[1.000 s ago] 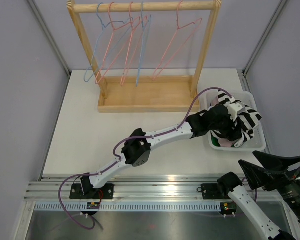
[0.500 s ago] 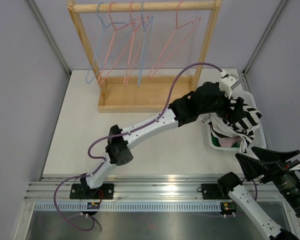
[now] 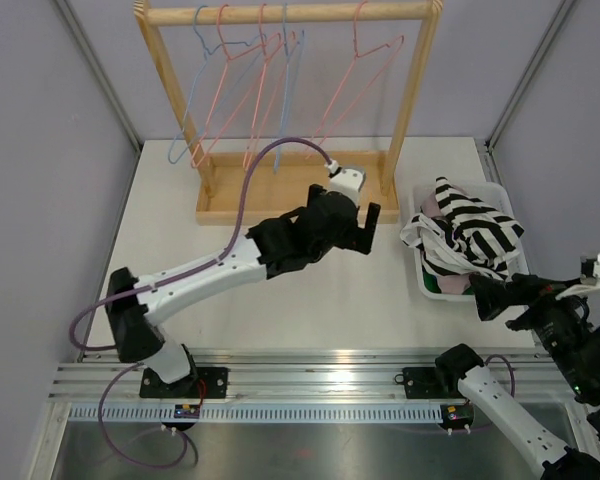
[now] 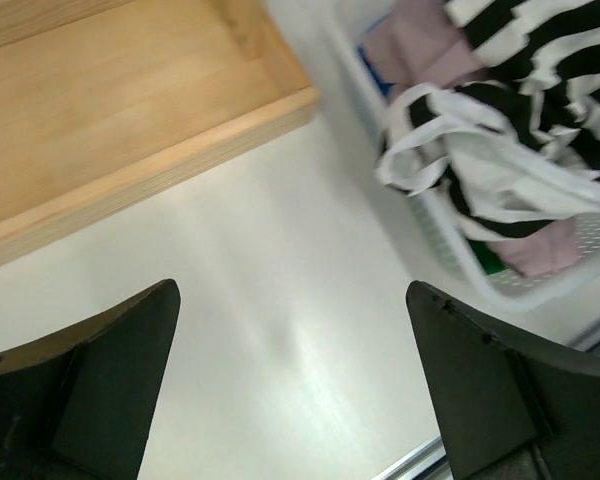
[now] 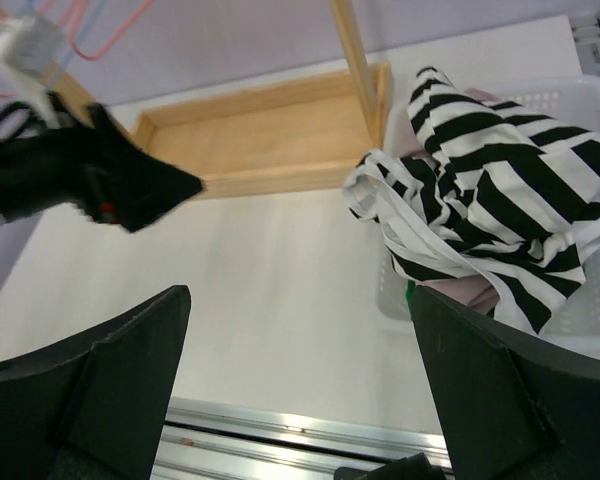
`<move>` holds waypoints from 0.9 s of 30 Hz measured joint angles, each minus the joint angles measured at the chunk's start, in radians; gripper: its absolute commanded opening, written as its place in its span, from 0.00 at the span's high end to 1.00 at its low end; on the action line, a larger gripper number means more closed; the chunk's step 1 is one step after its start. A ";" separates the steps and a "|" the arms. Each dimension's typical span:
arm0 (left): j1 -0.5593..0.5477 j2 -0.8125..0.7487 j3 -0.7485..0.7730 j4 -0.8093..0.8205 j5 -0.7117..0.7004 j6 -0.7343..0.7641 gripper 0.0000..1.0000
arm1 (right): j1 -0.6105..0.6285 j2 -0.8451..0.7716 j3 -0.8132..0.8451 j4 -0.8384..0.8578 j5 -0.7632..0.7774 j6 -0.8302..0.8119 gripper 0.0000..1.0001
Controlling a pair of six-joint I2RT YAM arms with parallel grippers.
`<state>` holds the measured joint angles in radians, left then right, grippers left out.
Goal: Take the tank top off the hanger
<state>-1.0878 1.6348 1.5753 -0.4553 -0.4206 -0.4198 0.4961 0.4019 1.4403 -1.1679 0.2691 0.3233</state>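
The black-and-white striped tank top point(image 3: 467, 233) lies crumpled in the white basket point(image 3: 423, 283) at the right, on top of pink cloth. No hanger is in it. My left gripper point(image 3: 368, 230) hovers open and empty over the table between the rack and the basket; its wrist view has the tank top point(image 4: 525, 95) at upper right, beyond the fingertips. My right gripper point(image 3: 500, 300) is open and empty near the basket's front edge, and its wrist view takes in the tank top point(image 5: 480, 190) and the left gripper point(image 5: 130, 185).
Several bare pink and blue wire hangers point(image 3: 270, 90) hang on the wooden rack point(image 3: 290, 14), whose tray base point(image 3: 290, 195) stands at the back of the table. An aluminium rail point(image 3: 320, 380) runs along the near edge. Grey walls close both sides.
My left gripper opened over the basket, left the tank top lying there, and drew back leftward to the table in front of the rack. The right gripper shifted slightly.
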 measured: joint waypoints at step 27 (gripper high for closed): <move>0.137 -1.110 -0.530 -0.681 -0.498 -0.141 0.01 | 0.000 0.206 -0.280 0.176 0.088 -0.041 0.00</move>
<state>-0.9512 0.5251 1.0451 -1.1362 -0.9184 -0.5610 0.4961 0.6083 1.1599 -0.9916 0.3573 0.2821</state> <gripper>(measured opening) 0.987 0.993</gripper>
